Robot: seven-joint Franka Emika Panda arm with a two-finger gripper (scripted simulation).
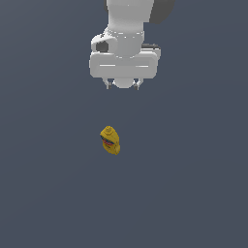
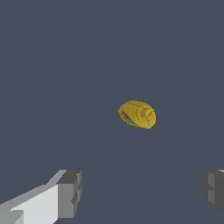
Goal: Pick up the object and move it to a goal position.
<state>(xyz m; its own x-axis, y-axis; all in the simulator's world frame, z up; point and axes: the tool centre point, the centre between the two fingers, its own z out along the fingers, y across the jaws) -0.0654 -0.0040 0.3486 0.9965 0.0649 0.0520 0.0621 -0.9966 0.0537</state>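
Note:
A small yellow squeeze bottle with a tapered yellow cap and a red-and-blue label stands on the flat dark grey floor near the middle of the exterior view. It also shows in the wrist view, seen from above on its cap. My white gripper hangs well above the bottle and a little toward the exterior view's right, apart from it. Its two fingers are spread wide in the wrist view, with nothing between them. The gripper is open and empty.
Only the plain dark grey floor surrounds the bottle. No other objects, containers or edges are in view.

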